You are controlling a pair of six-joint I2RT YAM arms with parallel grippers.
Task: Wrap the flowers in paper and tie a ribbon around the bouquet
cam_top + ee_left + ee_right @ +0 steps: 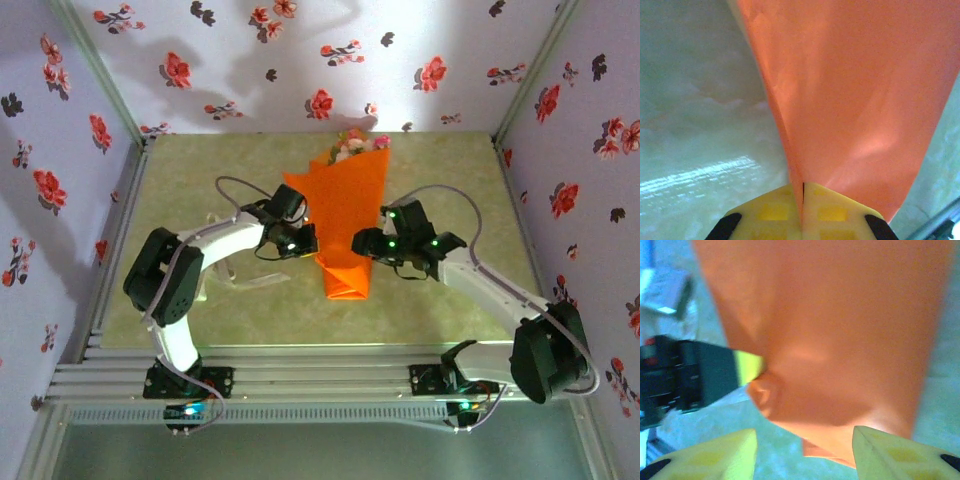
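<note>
Left of the bouquet (345,215), the left arm bends across the green table (200,170) and brings the left gripper (305,240) up against the cone's left edge, about halfway along its length. From the left wrist, that gripper (802,192) has its yellow pads pressed together. A fold of the orange paper (855,100) runs down into the seam between them, so it is clamped on the paper.

The bouquet lies flat near the middle of the table. Its narrow folded end points toward the arm bases and its wide end points toward the back wall. At the wide end the flowers (355,145) show as small pink and cream blooms peeping over the paper's rim.

Right of the bouquet, the right gripper (362,243) sits just beside the cone's right edge, level with the left one. From the right wrist, its yellow fingers (705,455) stand well apart. The cone's narrow end (840,365) lies in the gap ahead of them with table showing on either side, so the jaws grip nothing. Across the paper in that view, the left gripper (747,367) pinches a puckered crease in the far edge.
</note>
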